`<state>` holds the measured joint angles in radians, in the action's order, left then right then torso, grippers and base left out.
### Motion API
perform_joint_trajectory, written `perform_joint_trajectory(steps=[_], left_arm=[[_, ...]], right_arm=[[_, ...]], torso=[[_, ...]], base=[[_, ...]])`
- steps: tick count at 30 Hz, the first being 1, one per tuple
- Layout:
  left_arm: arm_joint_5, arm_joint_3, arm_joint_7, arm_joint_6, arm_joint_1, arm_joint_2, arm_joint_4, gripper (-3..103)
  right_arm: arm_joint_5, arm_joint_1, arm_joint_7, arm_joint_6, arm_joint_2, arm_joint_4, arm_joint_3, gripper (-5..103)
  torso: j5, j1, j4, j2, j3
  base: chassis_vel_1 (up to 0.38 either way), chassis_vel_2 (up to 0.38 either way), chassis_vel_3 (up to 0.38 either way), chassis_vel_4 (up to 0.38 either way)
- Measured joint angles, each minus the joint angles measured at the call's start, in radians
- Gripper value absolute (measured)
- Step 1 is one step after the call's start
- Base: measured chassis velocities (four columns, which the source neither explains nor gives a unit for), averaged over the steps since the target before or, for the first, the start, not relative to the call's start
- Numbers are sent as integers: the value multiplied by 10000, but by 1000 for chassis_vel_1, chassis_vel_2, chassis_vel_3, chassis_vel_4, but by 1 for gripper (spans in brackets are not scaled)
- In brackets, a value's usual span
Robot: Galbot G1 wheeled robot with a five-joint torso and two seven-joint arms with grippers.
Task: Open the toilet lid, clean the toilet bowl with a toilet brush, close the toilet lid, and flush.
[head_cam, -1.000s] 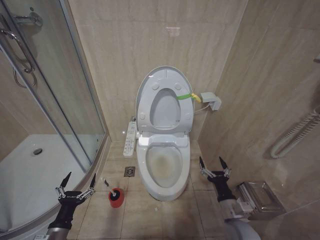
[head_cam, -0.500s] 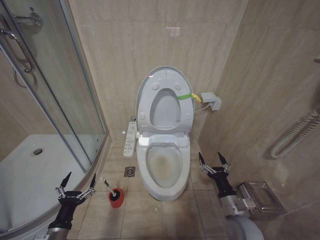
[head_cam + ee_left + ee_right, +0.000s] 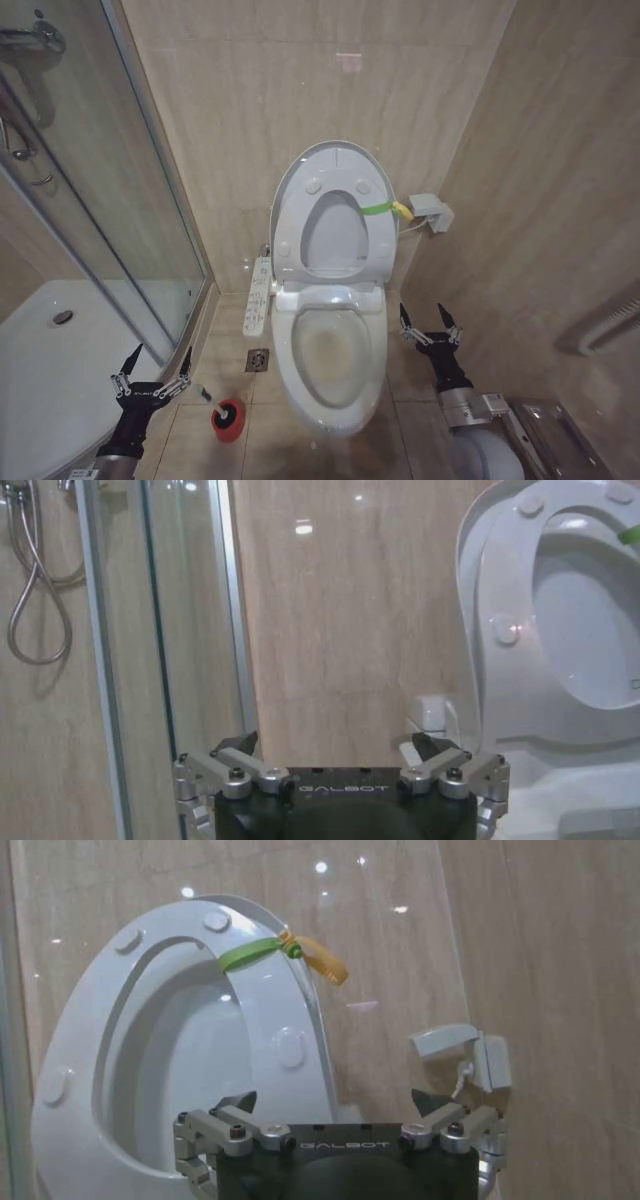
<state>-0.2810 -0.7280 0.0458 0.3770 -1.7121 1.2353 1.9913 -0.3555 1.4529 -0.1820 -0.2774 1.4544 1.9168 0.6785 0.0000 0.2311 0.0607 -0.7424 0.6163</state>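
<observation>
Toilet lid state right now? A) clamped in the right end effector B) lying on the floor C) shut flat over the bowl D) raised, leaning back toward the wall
D: the large glossy white oval plastic toilet lid stands raised behind the open white ceramic toilet bowl, while the right end effector hangs open beside the bowl, holding nothing.

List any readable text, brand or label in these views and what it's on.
"GALBOT": on the black body of the left end effector, in the left wrist view.
"GALBOT": on the black body of the right end effector, in the right wrist view.
Print on both end effector bodies in the head view: too small to read.
Markings on the button panel beside the toilet bowl: too small to read.
</observation>
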Motion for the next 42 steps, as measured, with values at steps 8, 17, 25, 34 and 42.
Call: perform_joint_trajectory(steps=[8, 17, 25, 34, 42], left_arm=[[0, 0, 0, 0, -5, 0, 0, 100], [0, 0, 0, 0, -2, 0, 0, 100], [0, 0, 0, 0, -2, 0, 0, 100], [0, 0, 0, 0, -2, 0, 0, 100], [0, 0, 0, 0, -2, 0, 0, 100]], right_arm=[[74, -123, 394, -7, 40, 25, 54, 100], [624, -346, 972, -250, -21, -58, 60, 100], [802, -867, 1454, 54, -239, -193, 58, 100], [838, -1808, 1842, 349, -581, -619, -70, 100], [631, -3461, 1974, 585, -918, -1739, -346, 100]], torso=[[0, -18, 0, -4, -7], [-1, -10, 0, -3, -4], [0, -11, 0, -3, -4], [0, -11, 1, -2, -4], [0, -11, -1, -3, -3]], base=[[-5, 10, 4, -3], [-8, 13, 9, -7], [0, 0, 0, 0], [0, 0, 0, 0], [0, 0, 0, 0]])
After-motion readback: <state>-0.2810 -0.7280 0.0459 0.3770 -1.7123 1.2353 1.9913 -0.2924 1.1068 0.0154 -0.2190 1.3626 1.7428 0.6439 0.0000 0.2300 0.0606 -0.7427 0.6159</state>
